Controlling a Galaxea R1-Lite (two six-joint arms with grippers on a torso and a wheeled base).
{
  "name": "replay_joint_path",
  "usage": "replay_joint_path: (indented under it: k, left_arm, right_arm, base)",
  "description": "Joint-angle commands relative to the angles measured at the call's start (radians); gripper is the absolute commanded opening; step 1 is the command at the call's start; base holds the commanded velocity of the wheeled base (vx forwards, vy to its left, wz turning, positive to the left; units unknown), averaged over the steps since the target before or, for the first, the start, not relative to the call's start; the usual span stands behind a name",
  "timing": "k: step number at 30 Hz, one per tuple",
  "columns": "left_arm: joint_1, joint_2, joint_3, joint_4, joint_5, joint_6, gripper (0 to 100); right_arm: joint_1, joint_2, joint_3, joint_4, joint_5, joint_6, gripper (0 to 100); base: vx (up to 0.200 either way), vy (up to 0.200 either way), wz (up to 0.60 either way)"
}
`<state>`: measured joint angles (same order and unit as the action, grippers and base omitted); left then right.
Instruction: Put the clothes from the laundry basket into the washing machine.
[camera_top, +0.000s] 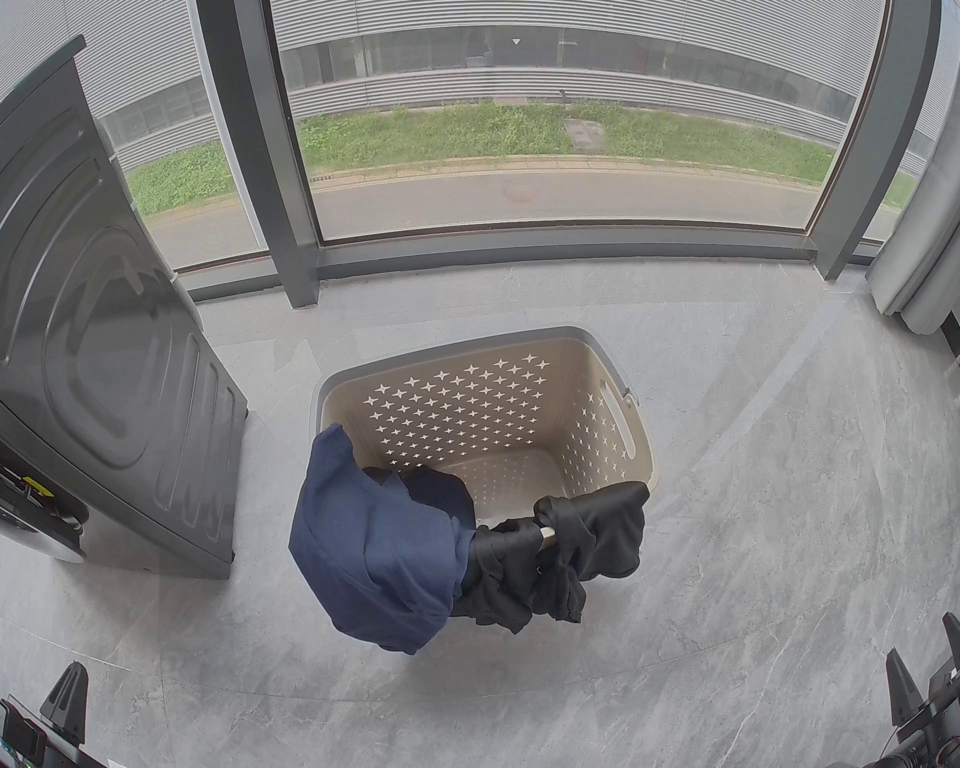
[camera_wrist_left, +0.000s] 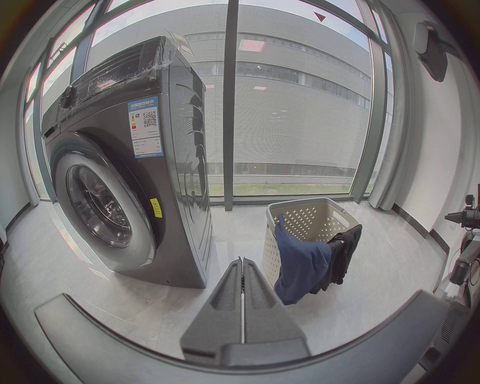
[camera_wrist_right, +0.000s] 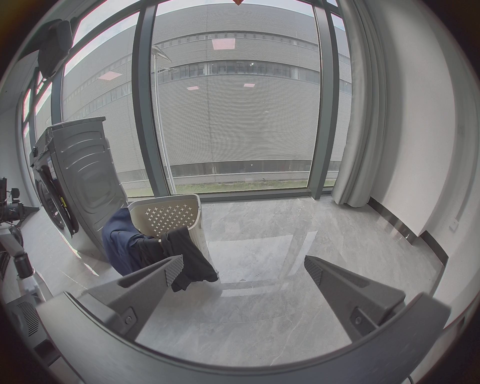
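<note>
Our left gripper (camera_wrist_left: 242, 265) holds its fingers pressed together on nothing; our right gripper (camera_wrist_right: 244, 263) has its fingers spread apart. Ahead we see the laundry basket (camera_top: 470, 342) on the floor (camera_top: 770, 520). 2 pieces hang over its near rim, a navy garment (camera_top: 375, 555) beside a black garment (camera_top: 575, 545). The washing machine (camera_top: 110, 340) stands to its left.

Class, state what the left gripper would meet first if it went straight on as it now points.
Probably bare floor: the left gripper aims between washing machine and laundry basket; depth is unclear.

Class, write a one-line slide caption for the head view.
Beige laundry basket on the grey floor beside the washing machine, a navy garment and a black garment draped over its near rim.
</note>
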<state>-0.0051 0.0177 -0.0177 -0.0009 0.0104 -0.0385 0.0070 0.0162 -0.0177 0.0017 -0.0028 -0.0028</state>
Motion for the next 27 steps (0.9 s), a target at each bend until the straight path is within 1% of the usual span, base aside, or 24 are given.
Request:
replay_joint_path:
  k: [1, 27]
  left_arm:
    - [0.001, -0.016, 0.018, -0.001, 0.000, 0.000, 0]
    - [0.001, -0.016, 0.018, -0.001, 0.000, 0.000, 0]
  right_arm:
    - [0.001, -0.012, 0.015, 0.000, 0.000, 0.000, 100]
    - [0.001, -0.012, 0.015, 0.000, 0.000, -0.002, 100]
  base:
    - [0.000, 0.200, 0.00]
    - [0.000, 0.200, 0.00]
